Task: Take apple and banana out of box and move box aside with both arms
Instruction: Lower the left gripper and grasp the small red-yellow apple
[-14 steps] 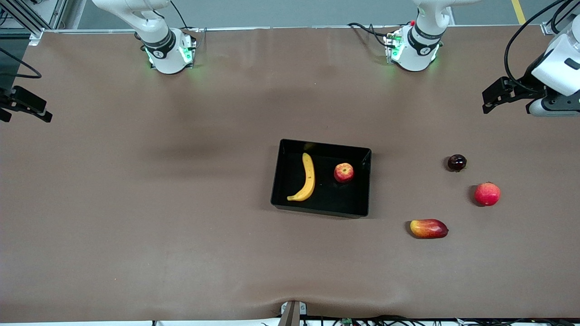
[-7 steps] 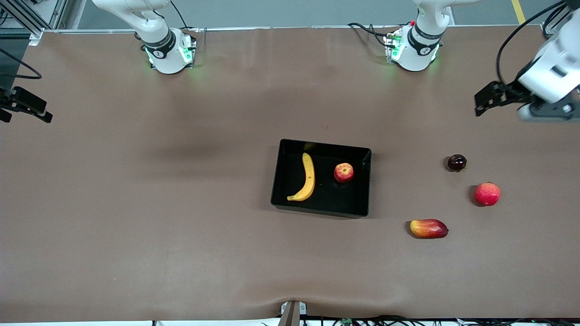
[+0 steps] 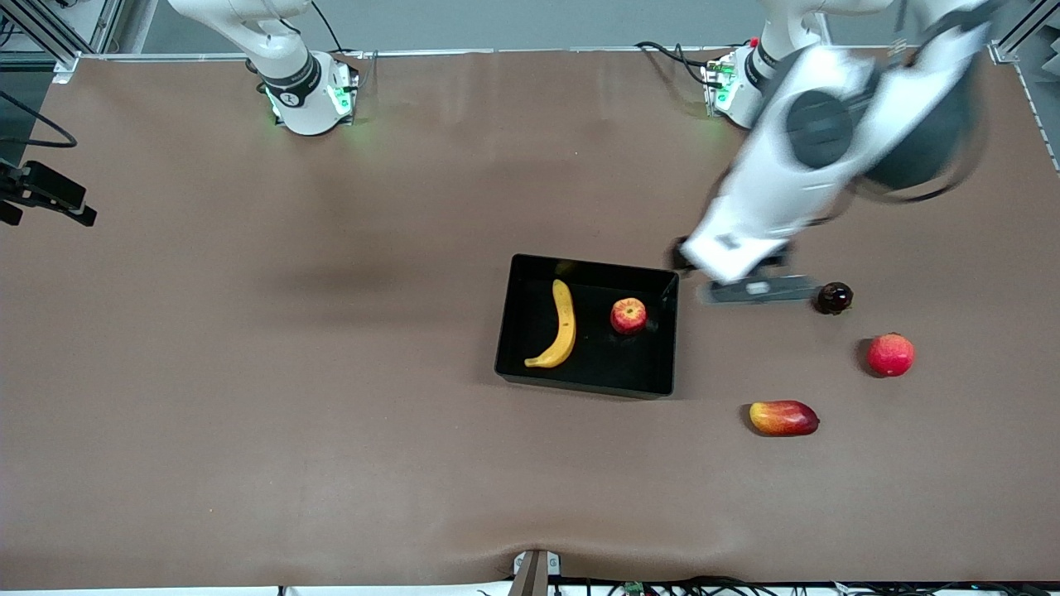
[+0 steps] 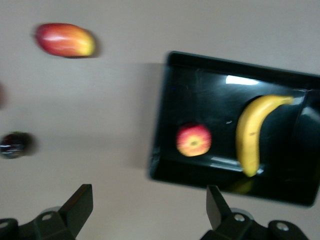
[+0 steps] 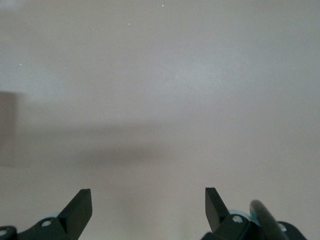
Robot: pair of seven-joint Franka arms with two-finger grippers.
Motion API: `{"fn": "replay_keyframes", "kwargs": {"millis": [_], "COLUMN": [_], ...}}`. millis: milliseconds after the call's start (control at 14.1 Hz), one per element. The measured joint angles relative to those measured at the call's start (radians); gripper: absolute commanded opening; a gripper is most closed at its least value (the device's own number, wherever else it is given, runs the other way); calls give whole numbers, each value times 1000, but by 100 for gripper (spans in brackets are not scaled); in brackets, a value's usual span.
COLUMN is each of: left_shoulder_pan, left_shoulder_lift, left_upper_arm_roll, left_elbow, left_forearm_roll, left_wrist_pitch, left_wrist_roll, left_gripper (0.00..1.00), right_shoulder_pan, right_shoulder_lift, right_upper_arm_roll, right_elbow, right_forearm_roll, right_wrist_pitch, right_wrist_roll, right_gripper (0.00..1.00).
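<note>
The box [image 3: 586,326], a shallow rectangular bin of glossy black plastic with low walls, rests near the middle of the matte brown desk [image 3: 248,397]. Inside it lie the banana [image 3: 561,324], long, curved and smooth yellow, toward the right arm's end, and the apple [image 3: 628,315], small, round, red with a yellowish patch, toward the left arm's end. The two fruits lie apart.

On the bare desk toward the left arm's end lie a dark round fruit [image 3: 835,297], a round red fruit [image 3: 891,354] and an oblong red-and-yellow fruit [image 3: 783,417], the last nearest the front camera.

The left gripper [image 4: 150,205] hangs over the desk just beside the box wall at the left arm's end; its fingers [image 4: 80,202] stand wide apart and hold nothing. In the front view this arm is blurred and its outline is hard to make out.

The right gripper [image 5: 148,205] waits over bare desk, fingers [image 5: 80,206] spread and empty. The front view cuts it off at the edge.
</note>
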Motion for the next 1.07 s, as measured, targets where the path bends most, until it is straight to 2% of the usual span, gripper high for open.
{"fn": "replay_keyframes", "kwargs": {"millis": [213,498,711,924,995,1066], "left_shoulder_pan": [-75,-117,-127,-125,-124,-122], "left_shoulder_lift": [117,248,314,351,358,362], "left_upper_arm_roll": [0,0,1,6,7,7], "left_elbow": [-3,-31,-60,-69,-73,-76], "left_forearm_roll": [76,175,256,276,277,277], "left_wrist_pitch": [73,190,227,228,229,235], "left_wrist_roll": [-178,-450,-540,-574,-576,-576], "left_gripper": [100,100,100,100,84,51], "right_shoulder_pan": [0,0,0,0,0,0], "right_shoulder_lift": [0,0,6,13,14,15], "right_upper_arm_roll": [0,0,0,0,0,0], "right_elbow": [0,0,0,0,0,0], "right_forearm_roll": [0,0,0,0,0,0], "right_wrist_pitch": [0,0,0,0,0,0], "right_wrist_roll": [0,0,0,0,0,0], "right_gripper": [100,100,100,100,100,100]}}
